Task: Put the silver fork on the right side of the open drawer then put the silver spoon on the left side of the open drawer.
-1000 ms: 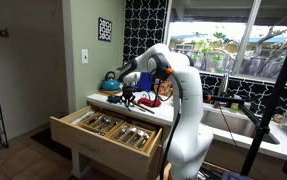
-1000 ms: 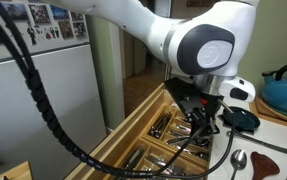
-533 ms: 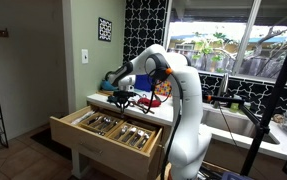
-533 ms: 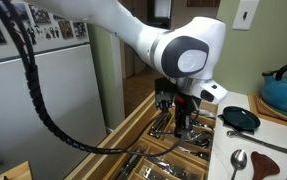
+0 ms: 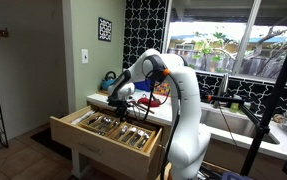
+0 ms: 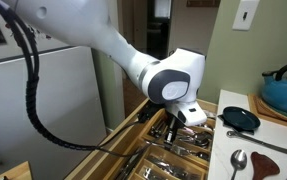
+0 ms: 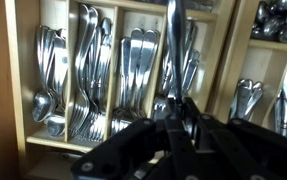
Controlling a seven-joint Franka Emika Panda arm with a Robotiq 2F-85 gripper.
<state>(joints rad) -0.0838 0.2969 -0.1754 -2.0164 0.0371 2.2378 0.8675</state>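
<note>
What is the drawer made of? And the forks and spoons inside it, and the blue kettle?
The drawer looks like pale wood with a plain, dull finish, the same light tan all over. The forks and spoons look like shiny silver metal, since they have bright glints. The blue kettle is glossy, probably coated metal, but I can't be sure.

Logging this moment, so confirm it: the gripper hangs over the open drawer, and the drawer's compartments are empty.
Not quite. The gripper does hang over the open drawer, but its compartments are not empty: the wrist view shows them packed with silver cutlery.
</note>
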